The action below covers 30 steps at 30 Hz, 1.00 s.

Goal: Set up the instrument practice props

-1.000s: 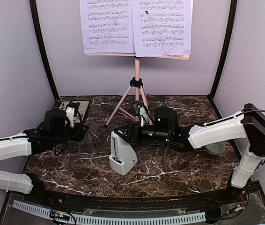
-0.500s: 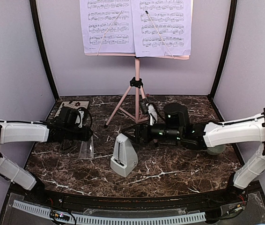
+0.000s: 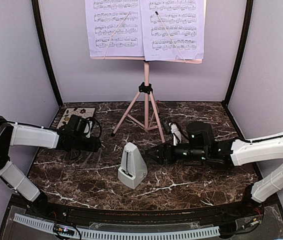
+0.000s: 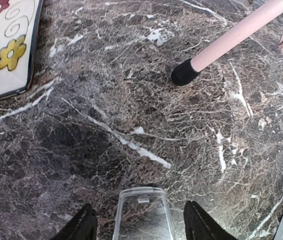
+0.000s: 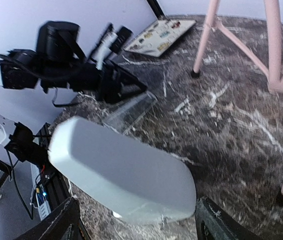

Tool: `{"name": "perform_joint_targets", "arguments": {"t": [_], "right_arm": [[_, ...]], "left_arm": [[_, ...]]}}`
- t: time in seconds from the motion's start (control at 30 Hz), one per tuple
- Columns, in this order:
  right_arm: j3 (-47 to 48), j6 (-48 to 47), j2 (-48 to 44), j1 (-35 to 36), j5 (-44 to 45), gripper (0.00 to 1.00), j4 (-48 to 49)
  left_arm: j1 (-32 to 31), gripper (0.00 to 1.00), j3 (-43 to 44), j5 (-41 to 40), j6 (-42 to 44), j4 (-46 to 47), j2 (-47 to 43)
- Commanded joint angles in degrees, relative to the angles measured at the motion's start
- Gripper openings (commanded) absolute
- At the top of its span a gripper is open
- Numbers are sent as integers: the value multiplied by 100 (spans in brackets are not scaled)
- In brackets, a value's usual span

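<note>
The pink music stand [image 3: 146, 95] stands at the back centre on tripod legs, with two sheet-music pages [image 3: 145, 29] side by side on its desk. The white-grey metronome [image 3: 132, 171] stands upright mid-table. My right gripper [image 3: 154, 153] is open just right of it, not touching. In the right wrist view the metronome [image 5: 121, 175] fills the space ahead of my spread right gripper [image 5: 141, 222]. My left gripper [image 3: 97, 145] is open low over a clear plastic cover [image 4: 142, 212], which lies flat between its fingers [image 4: 84, 226] with gaps on both sides.
A square floral tile [image 3: 76, 116] lies at the back left, beside my left arm. A black-tipped leg of the stand [image 4: 184, 73] rests on the marble ahead of the left gripper. Black posts and lavender walls close in the table.
My right gripper has let go of the metronome and drawn back to the right, leaving it upright. My left gripper has opened wider around the clear cover.
</note>
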Motion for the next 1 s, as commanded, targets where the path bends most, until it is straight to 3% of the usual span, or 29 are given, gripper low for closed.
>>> {"name": "perform_joint_targets", "arguments": {"t": [0.0, 0.2, 0.37, 0.6, 0.97], "right_arm": [[-482, 244, 57, 1, 117, 77, 72], [-585, 322, 630, 55, 154, 55, 281], [-422, 492, 1485, 190, 17, 44, 719], [-84, 643, 2092, 212, -17, 40, 1052], [505, 422, 2625, -46, 106, 39, 988]], "left_arm": [[24, 66, -177, 211, 113, 35, -729], [-277, 60, -1206, 898, 94, 613, -1736], [-1043, 54, -1824, 889, -226, 1193, -1914], [-1636, 43, -2112, 958, -605, 1917, -1215], [-2504, 32, -1731, 946, -896, 2874, 72]]}}
